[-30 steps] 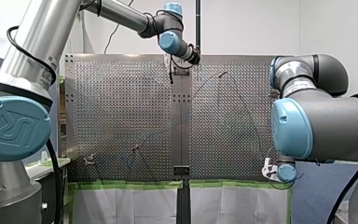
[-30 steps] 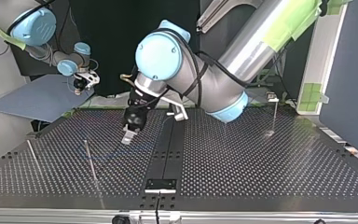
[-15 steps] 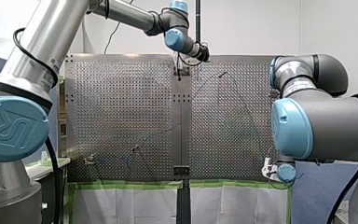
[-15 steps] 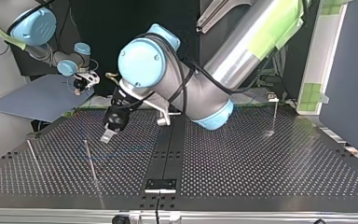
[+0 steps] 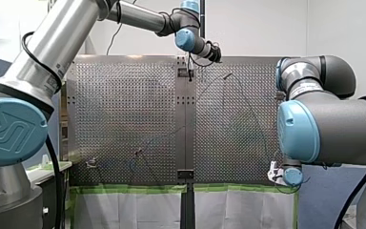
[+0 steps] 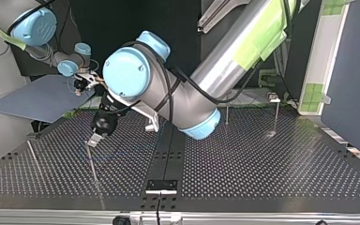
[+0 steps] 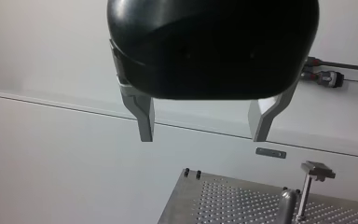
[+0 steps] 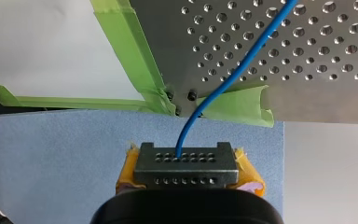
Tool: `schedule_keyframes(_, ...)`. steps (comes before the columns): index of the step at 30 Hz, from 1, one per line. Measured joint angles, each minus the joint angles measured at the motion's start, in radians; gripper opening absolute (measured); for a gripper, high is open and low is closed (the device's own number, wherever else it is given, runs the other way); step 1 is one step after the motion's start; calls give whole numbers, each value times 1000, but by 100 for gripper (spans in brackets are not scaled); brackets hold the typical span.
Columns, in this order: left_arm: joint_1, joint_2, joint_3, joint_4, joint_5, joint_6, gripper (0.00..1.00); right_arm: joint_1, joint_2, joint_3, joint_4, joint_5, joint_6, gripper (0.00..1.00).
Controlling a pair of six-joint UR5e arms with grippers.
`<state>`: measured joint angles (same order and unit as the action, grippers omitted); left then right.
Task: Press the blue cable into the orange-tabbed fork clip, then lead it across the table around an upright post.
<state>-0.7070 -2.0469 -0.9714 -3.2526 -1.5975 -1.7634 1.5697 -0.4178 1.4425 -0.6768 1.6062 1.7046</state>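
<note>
In the right wrist view my right gripper (image 8: 186,164), with yellow pads, is shut on a black perforated end block (image 8: 186,161). The blue cable (image 8: 228,79) leaves that block and runs up over the table's taped corner. In the top view this gripper (image 6: 80,86) hangs off the far left corner. My left gripper (image 6: 95,138) hovers just above a thin leaning post (image 6: 92,165), where a faint stretch of blue cable (image 6: 122,152) lies. Its metal fingers (image 7: 144,119) stand open with nothing between them. A small clip with a reddish spot (image 5: 137,152) sits low in the front view.
A second thin rod (image 6: 33,158) stands at the top view's left. Two upright posts (image 6: 275,115) stand at the far right, one with a clip on top. A black strip (image 6: 168,154) runs down the perforated table's middle. Green tape (image 8: 135,60) edges the table.
My left arm has swung toward the top view's left, carrying its open gripper from beside the black strip to just above the leaning post. My right arm has not moved.
</note>
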Motion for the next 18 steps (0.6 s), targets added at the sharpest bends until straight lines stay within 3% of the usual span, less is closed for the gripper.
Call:
schedule_keyframes(8,-23,-66,72,-61,-13,46,100,-1,0,0,0,-1,5,0)
schedule_keyframes(18,-29,-147,156,-125,-20,66,100,-1,1,0,0,-2,8,0)
